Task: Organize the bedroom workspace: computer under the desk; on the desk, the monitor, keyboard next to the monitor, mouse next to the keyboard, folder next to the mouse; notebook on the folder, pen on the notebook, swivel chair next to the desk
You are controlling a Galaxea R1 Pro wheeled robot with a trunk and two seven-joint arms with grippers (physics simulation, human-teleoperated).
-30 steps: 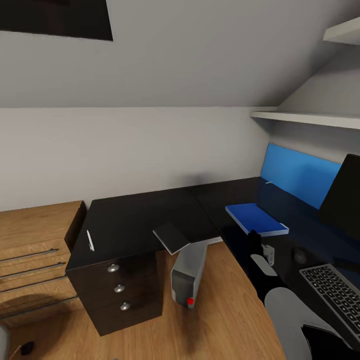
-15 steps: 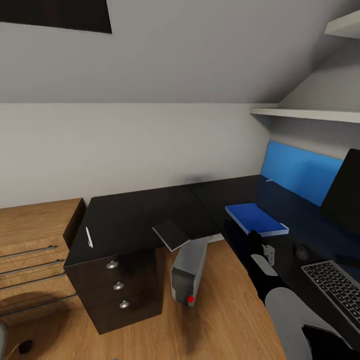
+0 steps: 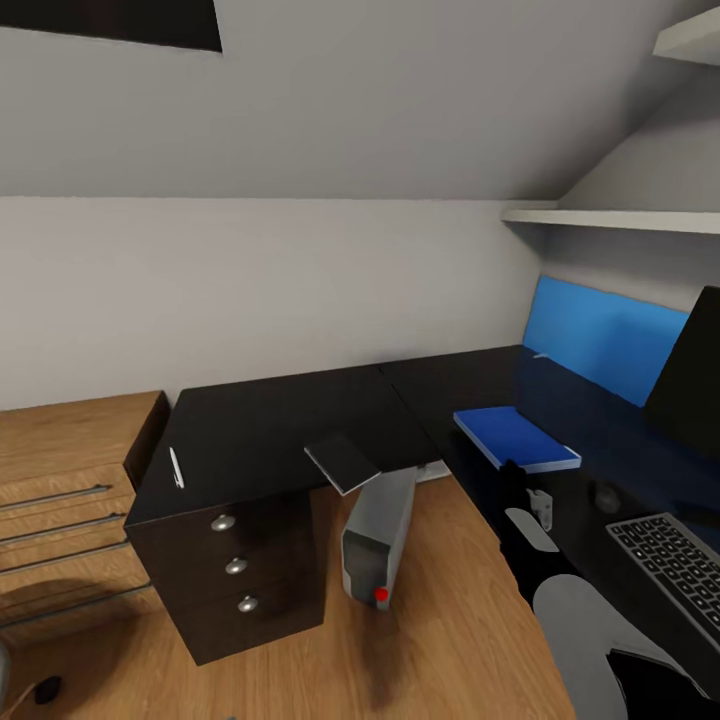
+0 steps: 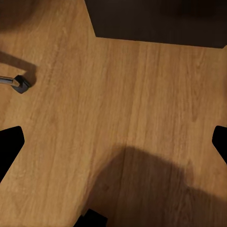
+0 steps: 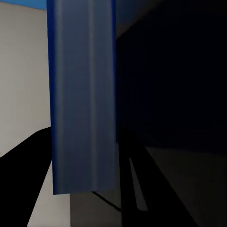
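2 items still off the stack in head view: notebook (image 3: 342, 462) overhanging the desk (image 3: 280, 425) edge above the computer (image 3: 378, 545), long axis running away from the robot, and pen (image 3: 176, 467) far left. Folder (image 3: 516, 438) lay flat between the right gripper's fingers; right arm nearer.

Left wrist view: left gripper (image 4: 113, 142) spread wide over wood floor (image 4: 118, 94), nothing held.

Right wrist view: folder edge (image 5: 82, 94) between the fingers; right claw state unclear.

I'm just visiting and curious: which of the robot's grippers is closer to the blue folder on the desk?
The right. The right gripper sits at the desk edge with its fingers on both sides of the folder. The left gripper hangs over the wooden floor, away from it.
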